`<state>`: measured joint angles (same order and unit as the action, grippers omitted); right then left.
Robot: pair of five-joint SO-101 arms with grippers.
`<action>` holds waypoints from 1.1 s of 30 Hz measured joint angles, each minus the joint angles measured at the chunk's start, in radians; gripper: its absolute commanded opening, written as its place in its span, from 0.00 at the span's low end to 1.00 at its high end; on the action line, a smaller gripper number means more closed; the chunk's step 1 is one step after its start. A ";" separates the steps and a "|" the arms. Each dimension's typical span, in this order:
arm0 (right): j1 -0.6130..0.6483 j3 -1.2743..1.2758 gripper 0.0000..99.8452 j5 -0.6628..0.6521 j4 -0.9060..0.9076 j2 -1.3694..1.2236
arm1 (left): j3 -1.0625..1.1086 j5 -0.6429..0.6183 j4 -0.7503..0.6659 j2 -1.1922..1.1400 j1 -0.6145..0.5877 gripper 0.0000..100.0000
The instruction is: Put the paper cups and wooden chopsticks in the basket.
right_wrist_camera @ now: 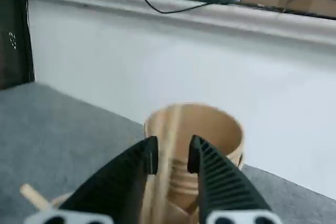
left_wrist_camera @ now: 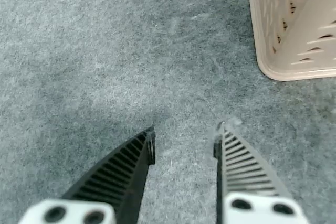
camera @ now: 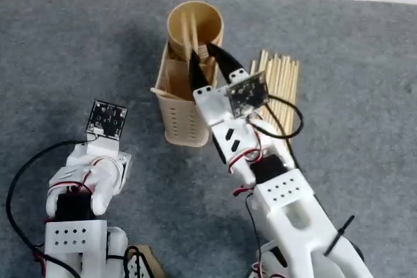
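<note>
A grey felt surface [camera: 78,43] carries a beige perforated plastic basket [camera: 182,125]. Just beside it lies a loose bundle of pale wooden chopsticks [camera: 283,83]. A tan paper cup [camera: 215,21] stands in the basket's far end. The right hand [camera: 203,52] hangs above it, narrowly parted around one blurred chopstick [right_wrist_camera: 169,150], perhaps without touching it. The left hand [left_wrist_camera: 184,140] is half open over bare felt near the basket's corner.

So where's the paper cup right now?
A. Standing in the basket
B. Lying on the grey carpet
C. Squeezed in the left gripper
A: the paper cup stands upright in the far end of the basket.
</note>
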<state>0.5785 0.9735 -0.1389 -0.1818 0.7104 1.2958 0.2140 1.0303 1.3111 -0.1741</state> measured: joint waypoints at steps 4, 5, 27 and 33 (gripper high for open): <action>0.000 -0.107 0.11 0.078 0.216 0.106 | 0.000 0.000 0.000 0.000 0.000 0.21; -0.002 -0.133 0.11 0.109 0.275 0.133 | 0.000 0.000 0.000 0.000 0.000 0.21; -0.568 -0.031 0.06 -0.117 0.730 -0.127 | 0.000 0.000 0.000 0.000 0.028 0.21; -0.589 -0.110 0.06 -0.117 0.694 -0.470 | 0.000 0.000 0.000 0.000 0.028 0.21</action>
<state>-0.0107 0.8631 -0.2555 0.5117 0.2409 1.2958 0.2140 1.0303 1.3111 -0.1465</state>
